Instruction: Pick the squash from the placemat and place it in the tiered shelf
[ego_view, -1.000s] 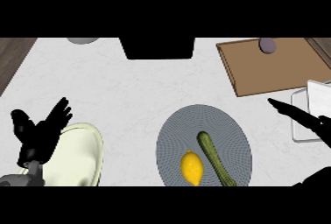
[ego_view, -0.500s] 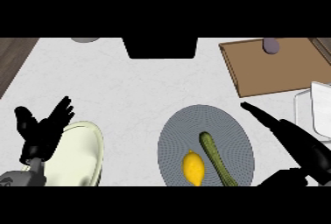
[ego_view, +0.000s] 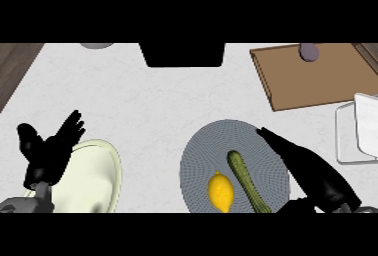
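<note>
A long green squash (ego_view: 247, 182) lies on the round grey placemat (ego_view: 203, 160), next to a yellow lemon (ego_view: 221, 191) on its left. My right hand (ego_view: 306, 167) hovers over the placemat's right side, just right of the squash. Its fingers are straight and point up-left, and it holds nothing. The white tiered shelf (ego_view: 358, 135) stands at the right edge, partly cut off. At the left my left hand (ego_view: 48, 150) rests open with fingers up, over a pale plate.
The pale green plate (ego_view: 92, 180) sits at the lower left under my left hand. A brown cutting board (ego_view: 310, 80) with a small greyish-purple object (ego_view: 309, 51) lies at the back right. A black box (ego_view: 182, 54) stands at the back centre.
My right hand has swung left from beside the shelf to over the placemat's right side, close to the squash. The left hand has barely shifted.
</note>
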